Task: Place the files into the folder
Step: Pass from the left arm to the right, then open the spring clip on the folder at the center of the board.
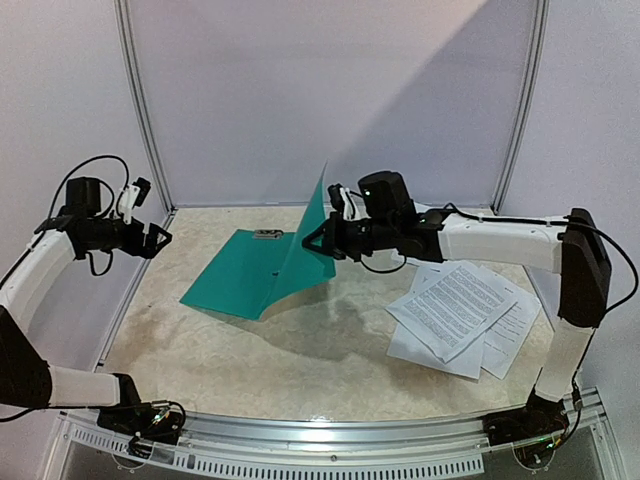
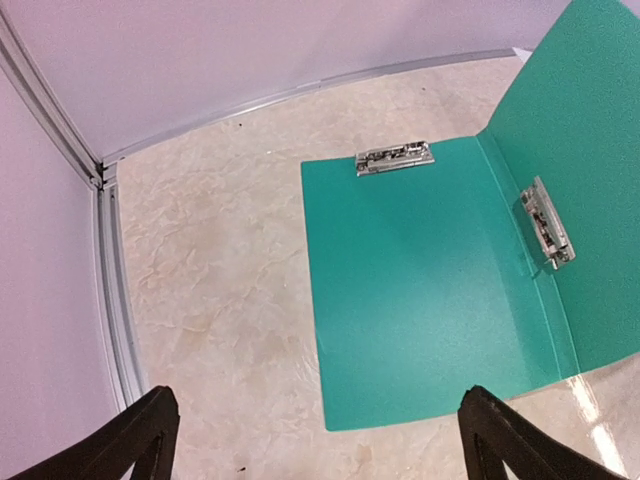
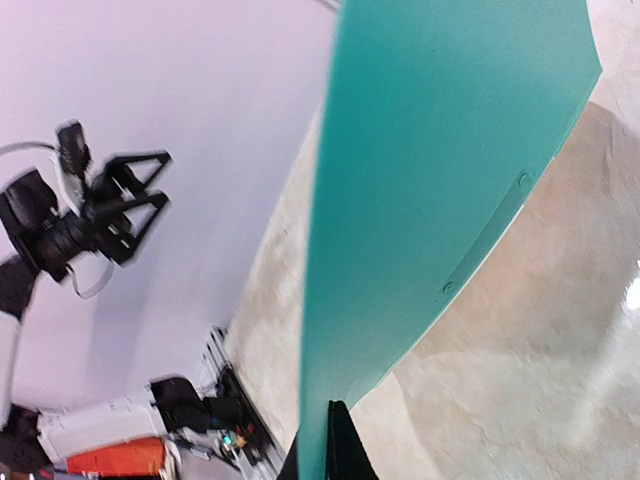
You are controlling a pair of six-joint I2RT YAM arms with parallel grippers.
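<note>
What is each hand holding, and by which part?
Right hand pinches the folder by the edge of its raised cover; left hand is open, holding nothing.

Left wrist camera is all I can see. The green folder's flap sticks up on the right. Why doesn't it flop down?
Observer: The right claw is shut on the flap's edge and holds the folder open.
Operator: Where are the papers?
Observer: The files lie in a loose pile on the table, to the right of the folder, under the right arm.
Operator: Is my claw touching anything?
Observer: No. The left claw hangs open in the air to the left of the folder and touches nothing.
</note>
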